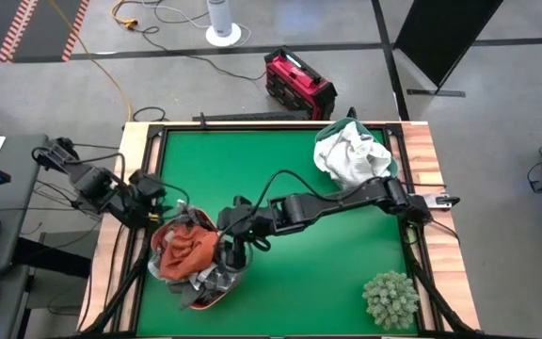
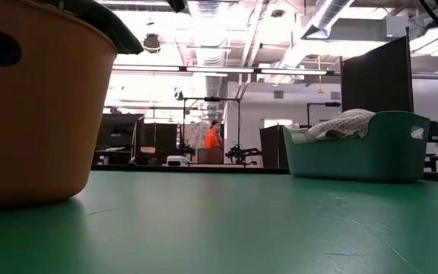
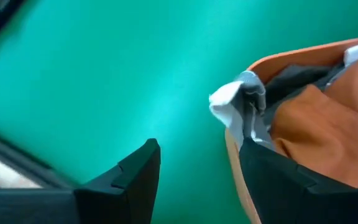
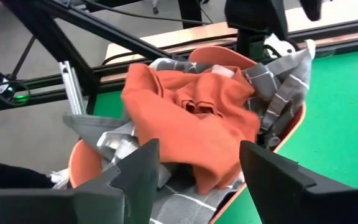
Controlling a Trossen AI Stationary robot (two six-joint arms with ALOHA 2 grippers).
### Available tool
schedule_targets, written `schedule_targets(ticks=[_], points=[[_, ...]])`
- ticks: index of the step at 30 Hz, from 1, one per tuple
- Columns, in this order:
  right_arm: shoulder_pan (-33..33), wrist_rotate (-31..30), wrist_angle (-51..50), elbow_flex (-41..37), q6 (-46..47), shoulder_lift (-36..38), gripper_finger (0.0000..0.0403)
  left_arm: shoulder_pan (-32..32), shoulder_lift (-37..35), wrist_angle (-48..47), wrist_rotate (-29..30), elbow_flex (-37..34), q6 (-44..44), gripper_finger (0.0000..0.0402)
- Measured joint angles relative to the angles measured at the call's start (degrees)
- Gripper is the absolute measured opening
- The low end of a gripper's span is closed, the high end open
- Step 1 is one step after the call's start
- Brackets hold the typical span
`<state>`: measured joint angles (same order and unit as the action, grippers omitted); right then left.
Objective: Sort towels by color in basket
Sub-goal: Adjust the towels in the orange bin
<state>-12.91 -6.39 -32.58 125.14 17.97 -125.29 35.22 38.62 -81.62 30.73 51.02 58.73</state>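
Because the rust-orange towel (image 4: 191,118) is lying topmost in the orange basket (image 1: 216,299), I am hovering the right gripper (image 4: 194,165) over it, fingers spread wide and empty, while the left gripper (image 3: 197,168) is moving in, also agape, at the rim.

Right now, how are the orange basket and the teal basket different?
The orange basket sits at the table's front left under both grippers; the teal basket sits at the back right, with no gripper at it. The orange basket holds a rust-orange towel with grey checked towels; the teal basket holds white towels. Both are heaped above their rims.
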Motion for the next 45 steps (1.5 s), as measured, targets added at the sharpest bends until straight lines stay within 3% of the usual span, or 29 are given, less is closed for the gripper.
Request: schedule_targets(ticks=[9,20,25,31,39,45], points=[[-0.05,0.02,-0.15,0.0,-1.8,0.04,0.0223,0.0,-0.1,5.06,5.43,-3.4,-6.52,0.0233],[-0.19,1.19,-0.17,0.0,-3.45,0.09,0.0205,-0.07,0.39,16.25,5.55,-8.65,-15.94,0.021],[-0.23,1.97,-0.19,0.0,-3.45,0.09,0.0205,-0.16,0.35,19.66,5.28,-8.64,-13.61,0.0156],[-0.23,1.99,-0.19,0.0,-3.45,0.09,0.0205,-1.8,1.24,23.89,0.23,-8.61,-10.24,0.0017],[-0.52,4.96,-0.16,0.0,-6.71,0.11,0.0204,-1.95,3.08,34.07,-12.54,-8.99,-15.93,0.0004],[-0.13,4.96,0.15,0.0,-7.37,0.11,0.0204,-2.11,9.91,33.71,-11.36,-12.63,-15.22,0.0008]])
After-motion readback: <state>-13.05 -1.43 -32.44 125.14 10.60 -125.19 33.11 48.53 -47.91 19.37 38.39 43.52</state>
